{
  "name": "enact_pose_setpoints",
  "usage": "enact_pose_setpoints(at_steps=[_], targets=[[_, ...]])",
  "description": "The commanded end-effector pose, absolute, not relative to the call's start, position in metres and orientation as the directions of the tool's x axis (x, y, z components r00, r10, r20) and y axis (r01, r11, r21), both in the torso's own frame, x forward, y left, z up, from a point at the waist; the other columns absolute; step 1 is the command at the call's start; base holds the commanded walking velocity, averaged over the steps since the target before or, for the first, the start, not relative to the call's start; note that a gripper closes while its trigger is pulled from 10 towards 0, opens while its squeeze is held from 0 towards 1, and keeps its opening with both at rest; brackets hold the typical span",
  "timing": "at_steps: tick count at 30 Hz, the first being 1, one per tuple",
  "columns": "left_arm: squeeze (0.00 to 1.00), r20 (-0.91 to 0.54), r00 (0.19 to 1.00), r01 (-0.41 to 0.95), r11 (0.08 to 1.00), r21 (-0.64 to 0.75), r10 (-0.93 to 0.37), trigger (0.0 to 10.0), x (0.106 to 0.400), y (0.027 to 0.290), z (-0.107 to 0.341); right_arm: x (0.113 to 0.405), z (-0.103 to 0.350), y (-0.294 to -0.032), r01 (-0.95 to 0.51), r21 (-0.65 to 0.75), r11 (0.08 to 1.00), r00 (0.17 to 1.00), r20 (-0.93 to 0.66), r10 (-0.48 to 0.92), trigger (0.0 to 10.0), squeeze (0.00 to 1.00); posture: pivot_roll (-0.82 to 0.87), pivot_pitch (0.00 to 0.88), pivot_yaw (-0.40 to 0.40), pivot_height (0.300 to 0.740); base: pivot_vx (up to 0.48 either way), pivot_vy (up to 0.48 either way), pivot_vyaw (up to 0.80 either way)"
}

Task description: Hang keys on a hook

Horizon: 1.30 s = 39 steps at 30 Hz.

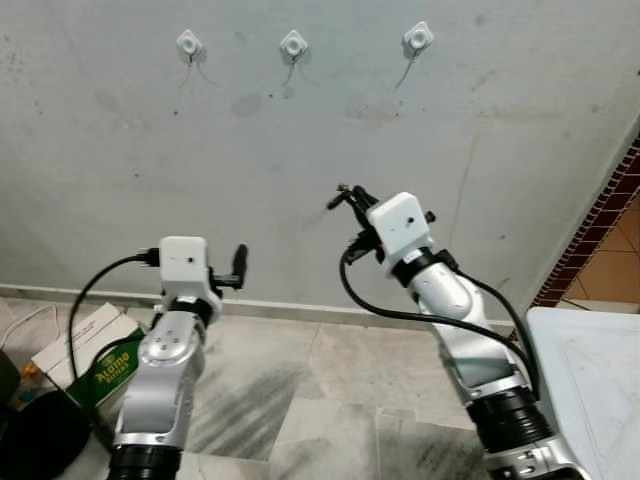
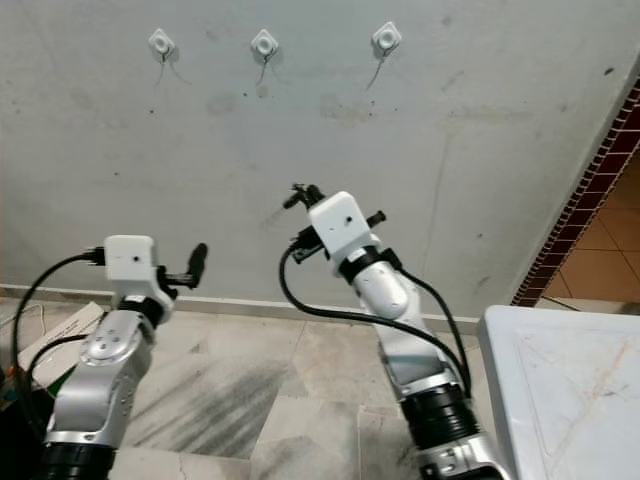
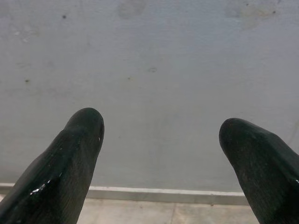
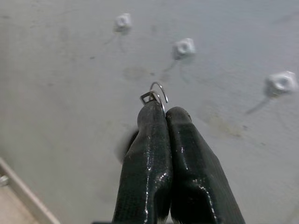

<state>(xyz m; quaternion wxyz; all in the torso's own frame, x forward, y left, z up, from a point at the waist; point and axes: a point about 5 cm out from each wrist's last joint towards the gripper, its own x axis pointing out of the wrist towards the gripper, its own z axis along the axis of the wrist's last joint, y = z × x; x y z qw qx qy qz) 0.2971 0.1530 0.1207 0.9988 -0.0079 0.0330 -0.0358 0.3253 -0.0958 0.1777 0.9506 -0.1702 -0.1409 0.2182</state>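
Observation:
Three white hooks are fixed high on the grey wall: left hook, middle hook, right hook. My right gripper is raised toward the wall, below and between the middle and right hooks, shut on a metal key ring that pokes out past its fingertips. The rest of the keys is partly hidden by the fingers. My left gripper is held lower at the left, open and empty, its fingers facing bare wall.
A white table stands at the right. A green and white box and a dark object lie on the tiled floor at the left. A brown tiled edge borders the wall at the right.

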Motion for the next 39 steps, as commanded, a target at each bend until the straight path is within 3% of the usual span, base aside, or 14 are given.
enact_pose_setpoints(at_steps=[1,13,39], targets=[[0.0,-0.051,0.997,0.059,0.998,-0.026,-0.06,10.0,0.298,0.162,0.125,0.324,0.182,-0.09,-0.377,-0.375,0.847,0.856,0.207,0.473,10.0,0.0,0.06,0.0,0.052,0.74,0.0,0.0,0.0],[0.0,-0.042,0.995,0.092,0.994,-0.052,-0.094,10.0,0.298,0.16,0.126,0.323,0.179,-0.094,-0.364,-0.375,0.853,0.868,0.196,0.457,10.0,0.0,0.05,0.0,0.054,0.74,0.02,0.0,0.0],[0.0,-0.043,0.99,0.134,0.988,-0.074,-0.137,10.0,0.297,0.152,0.124,0.322,0.177,-0.094,-0.367,-0.378,0.85,0.869,0.188,0.458,10.0,0.0,0.05,0.0,0.054,0.74,0.348,0.0,0.0]])
